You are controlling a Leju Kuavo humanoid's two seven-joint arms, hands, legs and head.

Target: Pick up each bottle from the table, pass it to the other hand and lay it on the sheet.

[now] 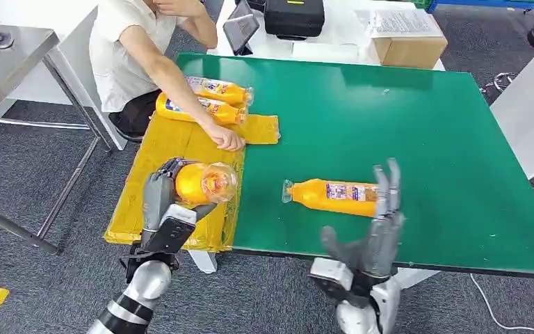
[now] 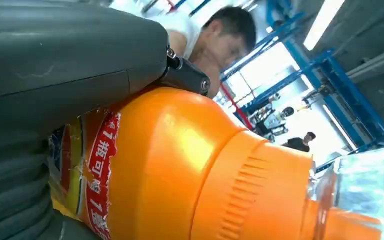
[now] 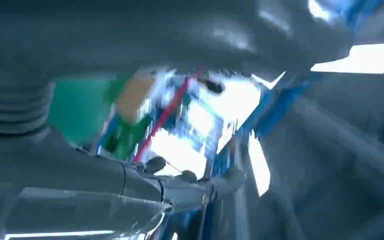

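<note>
While my left hand (image 1: 169, 202) grips a bottle (image 1: 205, 184) over the sheet (image 1: 154, 149), right hand (image 1: 375, 229) is raised, fingers spread, holding nothing.
Second bottle (image 1: 334, 196) lies on table (image 1: 403, 125).

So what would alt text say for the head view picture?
The robot's left hand holds an orange bottle over a yellow sheet, where two bottles lie by a seated person's hand. Its right hand is raised, open, near another bottle on the green table.
</note>
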